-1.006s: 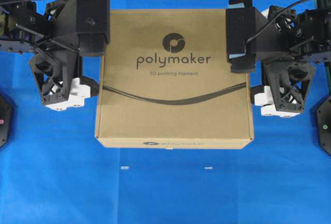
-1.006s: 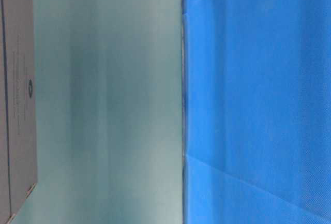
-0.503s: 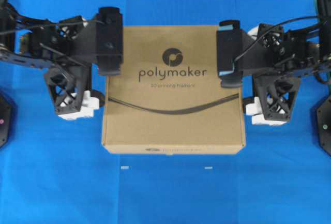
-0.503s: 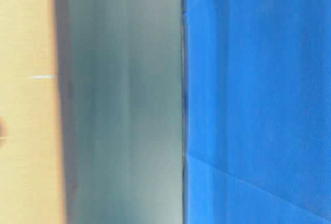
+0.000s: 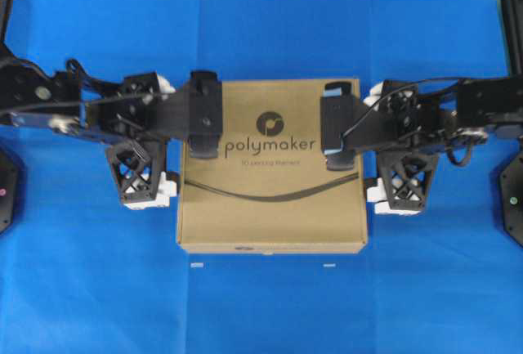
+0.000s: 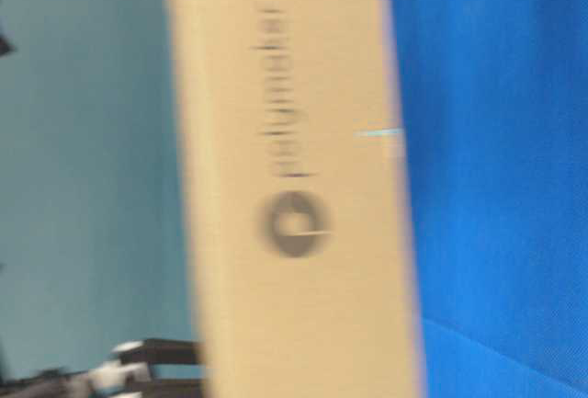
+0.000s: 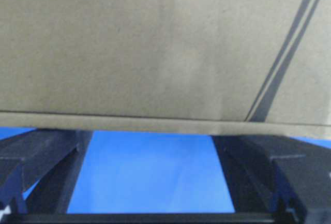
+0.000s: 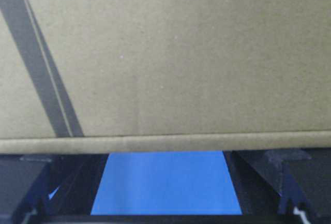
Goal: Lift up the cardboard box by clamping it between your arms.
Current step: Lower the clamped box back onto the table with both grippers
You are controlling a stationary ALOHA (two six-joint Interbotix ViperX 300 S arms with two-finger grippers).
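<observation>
Two arms, left pincer (image 5: 176, 137) & right pincer (image 5: 369, 137), flanking cardboard box (image 5: 272, 170)

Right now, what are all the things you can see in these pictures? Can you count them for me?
cardboard box: one, brown, with a dark round logo, the word polymaker and a curved line; in the middle, between the two arms.
blue cloth: one, blue, spread under everything.
small white marks: two, white, on the cloth just in front of the box.
round black bases: two, black, one at each side edge of the overhead view.
left arm: one, black with white parts; left gripper against the box's left side.
right arm: one, black with white parts; right gripper against the box's right side.
</observation>
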